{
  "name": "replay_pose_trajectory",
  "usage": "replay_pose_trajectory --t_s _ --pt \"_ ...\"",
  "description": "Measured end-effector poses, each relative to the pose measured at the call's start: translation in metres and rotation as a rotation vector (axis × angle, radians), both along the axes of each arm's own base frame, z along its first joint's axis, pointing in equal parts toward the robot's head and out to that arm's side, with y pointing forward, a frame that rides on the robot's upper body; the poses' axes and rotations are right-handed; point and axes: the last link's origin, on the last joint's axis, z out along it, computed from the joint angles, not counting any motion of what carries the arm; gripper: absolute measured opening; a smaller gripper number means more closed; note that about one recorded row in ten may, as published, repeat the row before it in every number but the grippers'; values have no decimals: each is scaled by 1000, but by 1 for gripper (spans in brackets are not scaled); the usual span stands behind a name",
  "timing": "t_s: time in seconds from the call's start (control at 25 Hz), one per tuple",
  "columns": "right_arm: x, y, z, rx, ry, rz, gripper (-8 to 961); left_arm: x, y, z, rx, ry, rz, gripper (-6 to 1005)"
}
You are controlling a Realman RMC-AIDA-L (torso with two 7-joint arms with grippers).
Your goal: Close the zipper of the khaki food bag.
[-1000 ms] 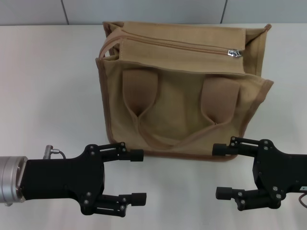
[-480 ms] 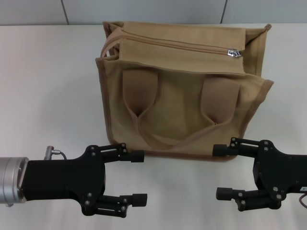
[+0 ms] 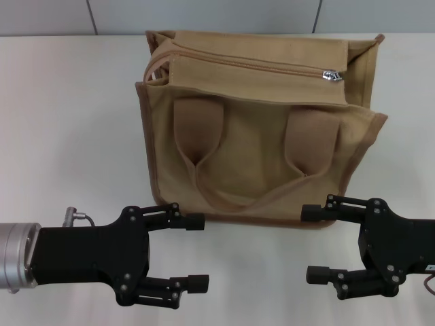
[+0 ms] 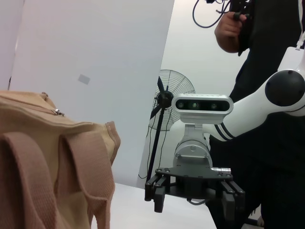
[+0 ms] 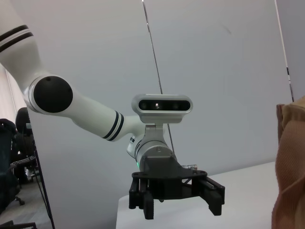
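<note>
At 7 o'clock the left gripper (image 3: 196, 250) is seen with fingers apart; at 5 o'clock the right gripper (image 3: 311, 243) too. The khaki food bag (image 3: 258, 142) is placed behind, at 12 o'clock, its zipper (image 3: 258, 66) on top.

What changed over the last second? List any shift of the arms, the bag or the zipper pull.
Neither end effector moved: the left one stayed in place, open and empty. Nothing was grasped or released. The right end effector stayed open near the front right corner of the khaki food bag. The bag did not move, and the zipper pull tab sits at the same right end.
</note>
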Motion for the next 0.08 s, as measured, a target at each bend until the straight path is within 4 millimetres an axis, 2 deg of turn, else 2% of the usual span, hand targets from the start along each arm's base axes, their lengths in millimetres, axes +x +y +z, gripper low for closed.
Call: replay_pose_trajectory --t_s 0.08 --pt "0 0 0 0 0 -1 822 0 0 0 -1 -1 1 833"
